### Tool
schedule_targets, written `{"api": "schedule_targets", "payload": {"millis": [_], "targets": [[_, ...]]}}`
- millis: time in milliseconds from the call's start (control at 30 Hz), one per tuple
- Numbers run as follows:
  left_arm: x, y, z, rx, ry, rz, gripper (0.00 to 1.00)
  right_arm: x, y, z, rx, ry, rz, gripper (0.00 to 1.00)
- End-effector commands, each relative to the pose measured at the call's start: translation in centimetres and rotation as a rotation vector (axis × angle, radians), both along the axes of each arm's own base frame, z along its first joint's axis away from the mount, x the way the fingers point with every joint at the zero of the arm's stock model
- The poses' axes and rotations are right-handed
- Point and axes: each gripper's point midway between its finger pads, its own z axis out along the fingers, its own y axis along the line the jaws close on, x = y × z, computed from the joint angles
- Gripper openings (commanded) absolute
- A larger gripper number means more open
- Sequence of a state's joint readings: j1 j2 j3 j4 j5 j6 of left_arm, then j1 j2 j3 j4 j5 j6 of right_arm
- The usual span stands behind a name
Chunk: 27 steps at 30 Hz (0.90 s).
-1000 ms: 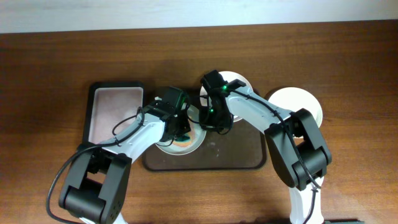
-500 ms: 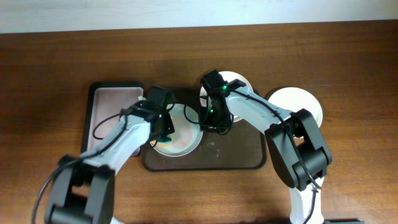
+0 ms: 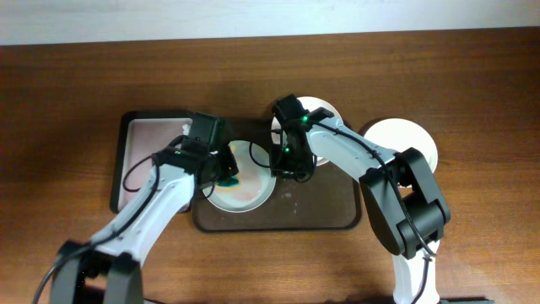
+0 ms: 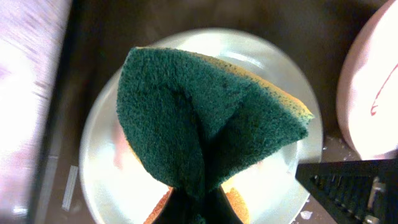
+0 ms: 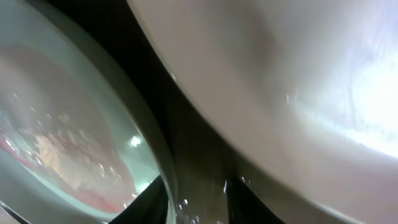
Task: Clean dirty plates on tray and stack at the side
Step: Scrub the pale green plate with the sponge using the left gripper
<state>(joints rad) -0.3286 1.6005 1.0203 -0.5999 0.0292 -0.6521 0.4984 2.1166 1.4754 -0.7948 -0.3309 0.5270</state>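
Green sponge (image 4: 205,124), folded, is clamped in the left gripper (image 3: 219,171) over the green plate (image 3: 253,192), which lies faintly pink-smeared on the brown tray (image 3: 325,213). Right gripper (image 5: 196,200) straddles this plate's rim; whether it grips cannot be told. 1 white plate (image 3: 321,111) sits on the tray, and the second white plate (image 3: 405,143) lies beside it.

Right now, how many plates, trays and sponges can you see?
Plates: 3 (pale green plate, white plate behind it, white plate at the side)
Trays: 2 (dark brown tray, pinkish tray)
Sponge: 1
Total: 6
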Motion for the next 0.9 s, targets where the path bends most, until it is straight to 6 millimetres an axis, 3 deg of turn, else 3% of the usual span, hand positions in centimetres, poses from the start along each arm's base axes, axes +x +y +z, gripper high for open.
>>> {"api": "schedule_targets", "payload": {"millis": [0, 133, 200, 333, 467, 700, 800, 867], "targets": [[-1.1, -2.2, -3.2, -0.104, 0.125, 0.042, 0.0, 1.3, -1.4, -1.5, -0.041, -0.035, -0.03, 0.36], [-1.5, -3.5, -5.5, -0.125, 0.185, 0.075, 0.0, 1.6, -1.5, -1.5, -0.034, -0.041, -0.037, 0.3], [-1.3, -4.1, -6.2, -0.122, 0.183, 0.065, 0.0, 1.2, -1.2, -1.5, -0.038, -0.034, -0.025, 0.18], [-1.2, -4.3, -7.2, -0.106, 0.184, 0.078, 0.0, 0.5, -0.5, -1.5, -0.042, -0.028, -0.003, 0.13], [-1.1, -4.4, -7.3, -0.118, 0.189, 0.116, 0.0, 0.2, -0.4, -1.5, -0.045, -0.022, 0.001, 0.08], [-0.3, -6.9, -6.3, -0.246, 0.167, 0.067, 0.0, -0.2, -0.4, -1.6, -0.052, -0.008, 0.006, 0.04], [-0.3, -6.8, -6.4, -0.232, 0.163, 0.067, 0.0, -0.3, -0.4, -1.6, -0.052, -0.008, 0.008, 0.04], [-0.2, -5.5, -6.8, -0.156, 0.149, 0.094, 0.0, -0.3, -0.4, -1.6, -0.052, -0.008, 0.008, 0.04]]}}
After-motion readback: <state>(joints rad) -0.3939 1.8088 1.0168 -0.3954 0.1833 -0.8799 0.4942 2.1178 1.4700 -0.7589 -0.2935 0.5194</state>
